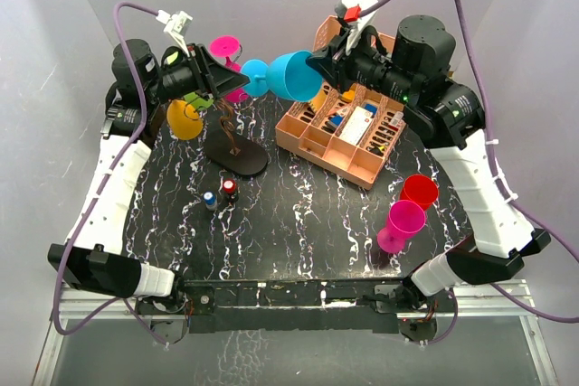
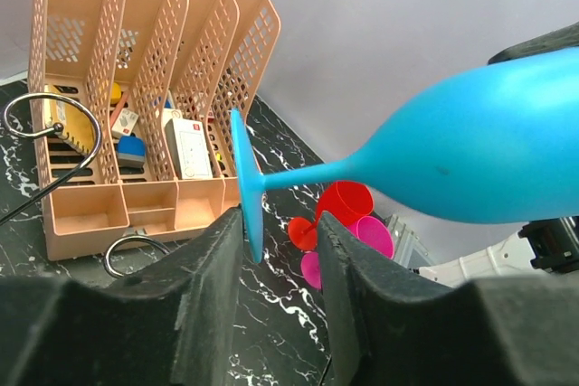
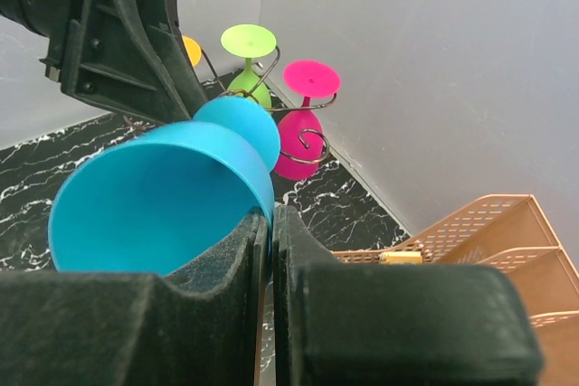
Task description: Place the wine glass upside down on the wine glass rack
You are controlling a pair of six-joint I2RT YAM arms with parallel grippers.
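Top view, upper centre: a blue glass [image 1: 289, 74] lies sideways in mid-air betw. my two grippers, above and right of the rack [image 1: 237, 156].

My right gripper [image 1: 317, 64] is clamped on the bowl's rim wall. My left gripper [image 1: 241, 77] is spread, jaws either side of the foot, not squeezing it as far as I can tell.

The glass looks like stiff, light, matte plastic. It's prob. not fragile, but smooth, and the thin rim could twist in a pinch. I judge the stem next to the foot a surer hold.

Only the left wrist cam shows the gap beside the foot disc. The right wrist cam shows the rim pinch, plus a green glass [image 3: 249, 41], pink glass [image 3: 309, 75] and orange glass [image 3: 191, 46] hanging foot-up in the rack's curls.
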